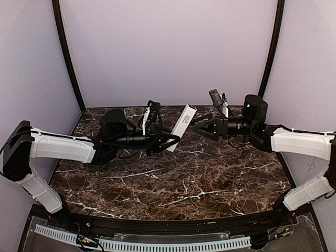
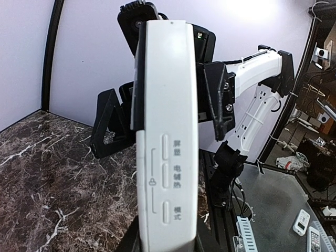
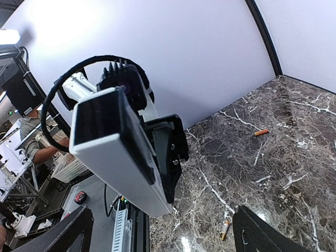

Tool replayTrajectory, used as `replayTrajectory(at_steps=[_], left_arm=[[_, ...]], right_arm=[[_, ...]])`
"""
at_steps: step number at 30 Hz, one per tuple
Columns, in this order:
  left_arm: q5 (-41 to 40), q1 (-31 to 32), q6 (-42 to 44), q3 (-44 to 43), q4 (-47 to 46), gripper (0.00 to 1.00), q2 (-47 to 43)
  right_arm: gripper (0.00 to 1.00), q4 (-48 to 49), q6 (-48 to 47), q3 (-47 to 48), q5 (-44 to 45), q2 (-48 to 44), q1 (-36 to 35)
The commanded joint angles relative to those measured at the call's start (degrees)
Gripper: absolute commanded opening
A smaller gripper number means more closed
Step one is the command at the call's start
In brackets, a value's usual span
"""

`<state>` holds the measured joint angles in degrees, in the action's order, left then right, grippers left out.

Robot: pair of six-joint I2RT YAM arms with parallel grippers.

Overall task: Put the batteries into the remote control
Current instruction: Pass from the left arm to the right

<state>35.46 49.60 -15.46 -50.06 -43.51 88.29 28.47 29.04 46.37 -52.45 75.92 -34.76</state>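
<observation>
My left hand point(image 1: 170, 137) is clamped on the remote control point(image 1: 182, 125) and holds it up off the bench point(image 1: 210, 178), tilted, with its upper end leaning toward the back wall. In the left wrist view the white bar point(image 2: 167, 147) stands almost upright across the middle of the picture. The face with the three printed button labels is turned toward that camera.

My right hand point(image 1: 201, 127) sits just beside the remote control on its right, pointing at it, with the fingers point(image 3: 262, 236) spread well apart and nothing between them. From the top view I cannot tell whether its tips touch the white body. The right wrist view looks along the remote control point(image 3: 123, 152) at its dark end, with the left hand's black pads gripping it behind.

Neither cell is in the remote. One battery point(image 3: 261, 133), orange, lies on the marble toward the back wall. The other battery point(image 3: 224, 229) lies nearer my right hand, low in that view. The two are well apart. I cannot pick them out in the top view.
</observation>
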Motion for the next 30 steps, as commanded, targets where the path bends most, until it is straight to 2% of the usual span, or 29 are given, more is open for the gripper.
replayTrajectory(at_steps=[1, 8, 13, 18, 25, 27, 29, 30], left_arm=[[-0.2, -0.4, -6.3, 1.5, -9.0, 0.00, 1.9], [0.1, -0.4, -8.8, 1.6, -11.5, 0.00, 3.4], [0.6, -0.4, -10.0, 1.5, -12.8, 0.00, 4.7], [0.5, -0.4, -10.0, 1.5, -12.8, 0.00, 5.0], [0.0, -0.4, -9.3, 1.5, -11.5, 0.02, 4.5], [-0.3, -0.4, -9.2, 1.6, -11.3, 0.07, 4.3], [-0.6, -0.4, -9.6, 1.8, -11.4, 0.16, 4.1], [-0.5, -0.5, -9.9, 1.8, -11.6, 0.24, 4.1]], right_arm=[[0.92, 6.3, 2.6, 2.8, -0.3, 1.9, -1.4], [0.92, 7.3, 3.8, 4.9, 0.4, 4.7, -1.9], [0.81, 10.4, 6.3, 5.9, -0.5, 7.1, -2.0], [0.74, 12.3, 8.4, 6.6, -1.3, 8.4, -2.0], [0.39, 12.0, 8.8, 6.7, -1.3, 9.0, -1.9], [0.31, 11.5, 8.5, 6.7, -1.0, 8.9, -1.8], [0.25, 11.4, 8.4, 6.6, -1.1, 9.0, -1.7], [0.21, 11.3, 8.4, 6.6, -1.2, 9.1, -1.6]])
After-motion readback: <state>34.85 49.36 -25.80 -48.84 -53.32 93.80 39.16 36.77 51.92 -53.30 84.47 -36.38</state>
